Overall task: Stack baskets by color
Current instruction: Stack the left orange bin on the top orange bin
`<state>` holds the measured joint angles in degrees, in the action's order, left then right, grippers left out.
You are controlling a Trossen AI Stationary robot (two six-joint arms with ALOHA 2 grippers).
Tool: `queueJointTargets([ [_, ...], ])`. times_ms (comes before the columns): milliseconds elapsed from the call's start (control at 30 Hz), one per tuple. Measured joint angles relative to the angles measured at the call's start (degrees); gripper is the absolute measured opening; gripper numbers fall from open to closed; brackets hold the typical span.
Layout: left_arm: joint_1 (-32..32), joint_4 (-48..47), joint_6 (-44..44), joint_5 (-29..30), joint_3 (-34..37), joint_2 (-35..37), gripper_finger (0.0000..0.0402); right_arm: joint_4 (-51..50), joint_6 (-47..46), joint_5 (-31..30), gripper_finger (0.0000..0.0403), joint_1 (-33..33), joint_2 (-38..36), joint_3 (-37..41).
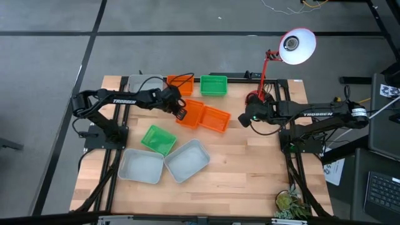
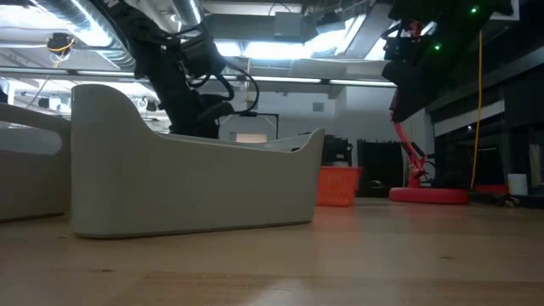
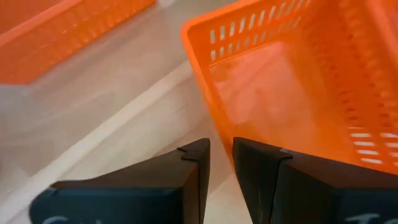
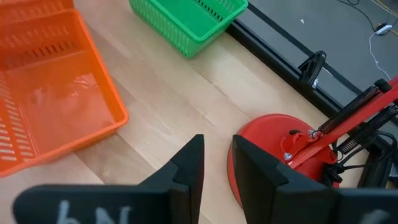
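Two orange baskets lie side by side at mid-table, and a third stands at the far edge beside a green basket. Another green basket and two grey-white baskets sit nearer. My left gripper hangs over the left orange basket's end wall. Its fingers are slightly apart, one on either side of that wall's corner. My right gripper hovers right of the orange pair, narrowly open with nothing between its fingers. My left gripper slants down from the table's left at the orange basket's end wall; whether its fingers touch the wall cannot be told. The basket sits flat on the table.
A red desk lamp stands with its base at the far right, close under my right gripper. A grey bin sits at the far left corner. Bare wood lies at the table's near right.
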<state>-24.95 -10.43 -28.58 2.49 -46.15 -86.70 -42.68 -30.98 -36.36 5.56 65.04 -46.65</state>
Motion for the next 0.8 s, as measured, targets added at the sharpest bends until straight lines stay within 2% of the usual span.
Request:
queueJointTargets([
  [800,2.7,1.5,-1.3,-0.7,0.0,0.0,0.0063,0.0,0.0,0.0,0.0084,0.0,0.0,0.0],
])
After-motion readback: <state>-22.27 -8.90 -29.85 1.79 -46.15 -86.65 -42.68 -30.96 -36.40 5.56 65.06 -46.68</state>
